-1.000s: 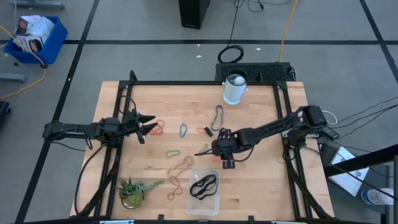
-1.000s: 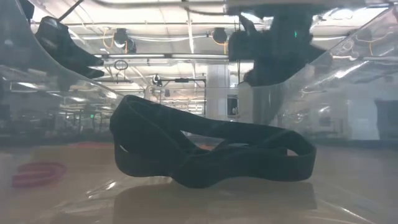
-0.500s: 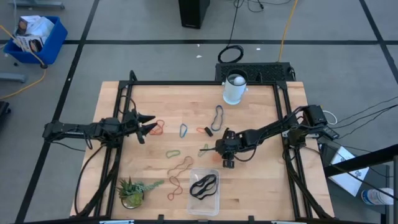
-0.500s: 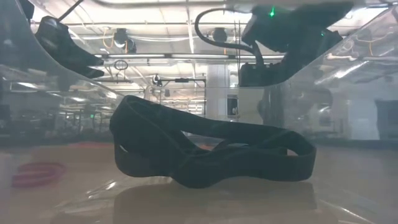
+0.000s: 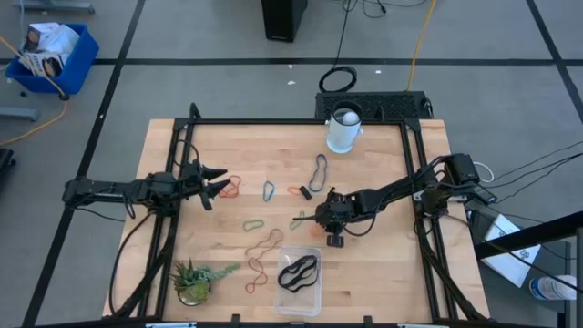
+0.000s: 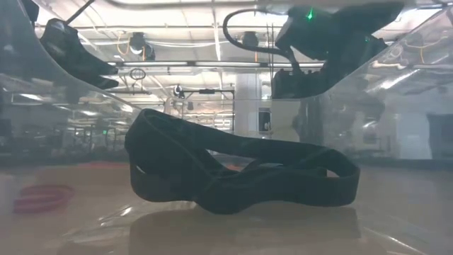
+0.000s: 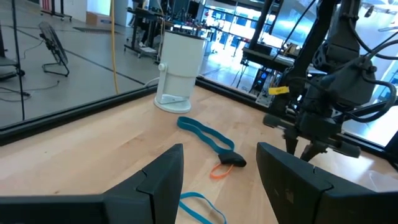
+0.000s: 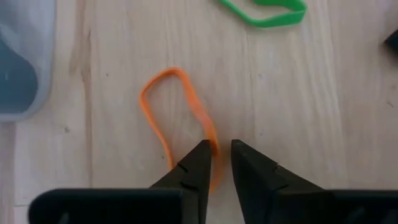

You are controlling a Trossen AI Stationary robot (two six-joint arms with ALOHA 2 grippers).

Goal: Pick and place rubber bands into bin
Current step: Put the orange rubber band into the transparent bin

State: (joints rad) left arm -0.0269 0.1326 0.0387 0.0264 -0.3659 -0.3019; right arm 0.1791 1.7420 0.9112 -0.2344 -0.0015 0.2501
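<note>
Rubber bands lie scattered flat on the wooden table (image 5: pixel 383 264). An orange one (image 8: pixel 177 115) lies under my right gripper (image 8: pixel 221 158), near the table's middle (image 5: pixel 319 225). The fingers point steeply down with a narrow gap between them, and they stand astride the band's end. A green band (image 8: pixel 264 14) lies just beyond. The clear bin (image 5: pixel 299 290) stands at the near edge with a black band (image 6: pixel 233 177) inside. My left gripper (image 5: pixel 219 182) waits open at the table's left, beside a red band (image 5: pixel 231 187). My right gripper comes from above, slanting down, over the orange band's end (image 8: pixel 213 144). That strand runs along the inner edge of one fingertip (image 8: pixel 198 163); whether the fingertip touches it, I cannot tell. Bare wood shows in the gap. The band lies flat on the table.
A white cup (image 5: pixel 343 130) stands at the far edge and a small plant (image 5: pixel 193 281) at the near left corner. More bands lie about: blue-grey (image 5: pixel 269 191), dark (image 5: pixel 319 169), green (image 5: pixel 252 224), brown (image 5: pixel 265 241). Black frame rails run along both sides.
My right gripper has sunk toward the table over the orange band and shifted slightly toward the right edge, tipping steeper. The bands and the bin have stayed where they were.
</note>
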